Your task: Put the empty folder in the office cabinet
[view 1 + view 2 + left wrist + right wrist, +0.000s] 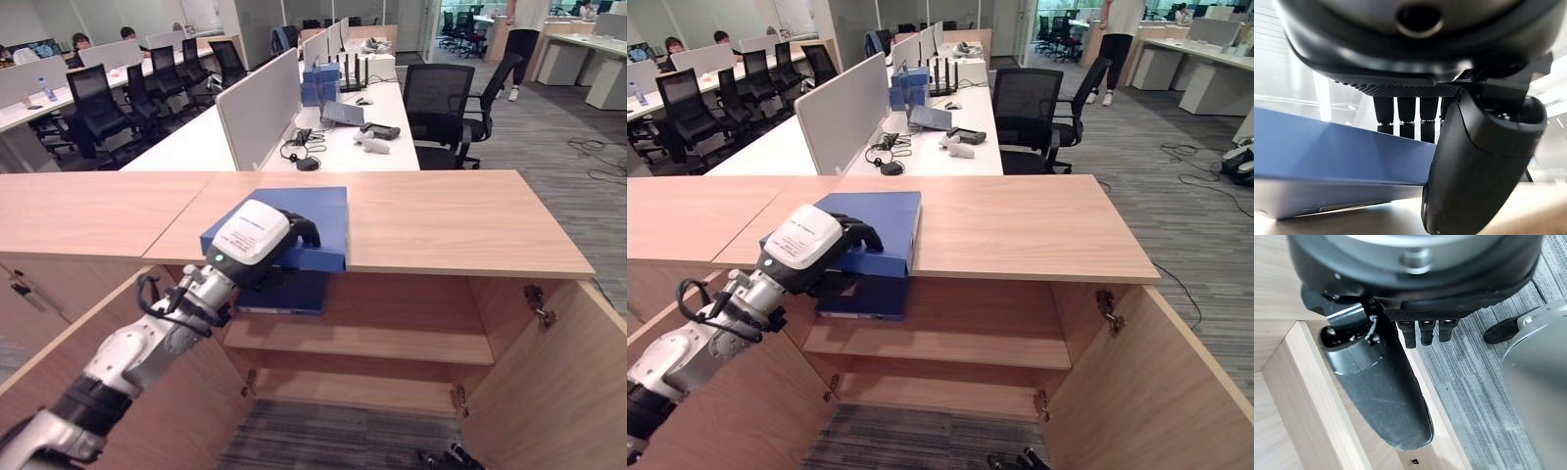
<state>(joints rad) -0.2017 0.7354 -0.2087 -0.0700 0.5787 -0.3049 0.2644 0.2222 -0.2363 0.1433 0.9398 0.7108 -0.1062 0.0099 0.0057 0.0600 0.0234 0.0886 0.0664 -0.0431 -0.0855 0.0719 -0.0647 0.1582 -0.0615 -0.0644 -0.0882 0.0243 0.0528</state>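
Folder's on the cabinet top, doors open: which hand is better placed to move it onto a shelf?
Left. The left hand already grips the blue folder at the cabinet top's edge; the right hand hangs low.

Folder [312, 220]: solid blue, lying on the cabinet [460, 220] top. Cabinet: light wood grain throughout, including shelves and doors. Left hand [257, 238] on the folder: black with a white back cover. Carpet [333, 436] below the cabinet: grey, striped.

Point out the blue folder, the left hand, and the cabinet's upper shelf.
blue folder [318, 220]: left eye view, on its flat top face.
left hand [257, 235]: left eye view, on the white cover over the back of the hand.
upper shelf [392, 343]: left eye view, on its bare board.
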